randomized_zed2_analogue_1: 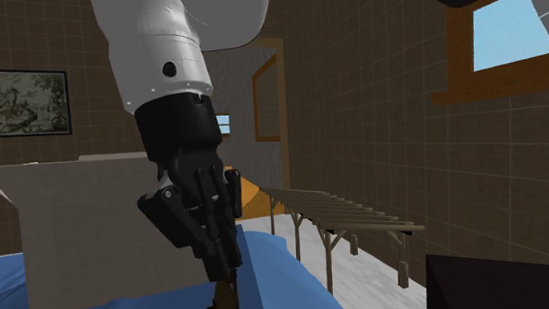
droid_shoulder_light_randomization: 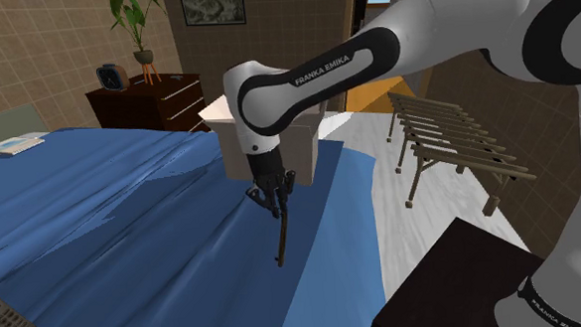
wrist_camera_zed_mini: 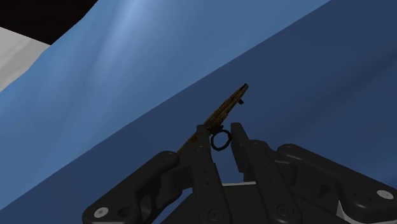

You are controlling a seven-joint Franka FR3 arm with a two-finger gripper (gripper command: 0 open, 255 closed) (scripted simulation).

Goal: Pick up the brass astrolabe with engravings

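Location type: bedroom in a dwelling. Indicators: a wide bed under a rumpled blue fabric cover; a dark brown wooden chest of drawers against the tiled wall, carrying a small blue alarm clock and a green potted plant; a framed dark landscape picture; a long slatted wooden bench beside the bed; a wood-framed window

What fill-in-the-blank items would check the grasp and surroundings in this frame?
1. The claw is ___ on the astrolabe.
2. The bedspread beneath the astrolabe is coloured ___.
3. The box behind the claw stands with its top flaps ___.
Missing words: shut; blue; open.
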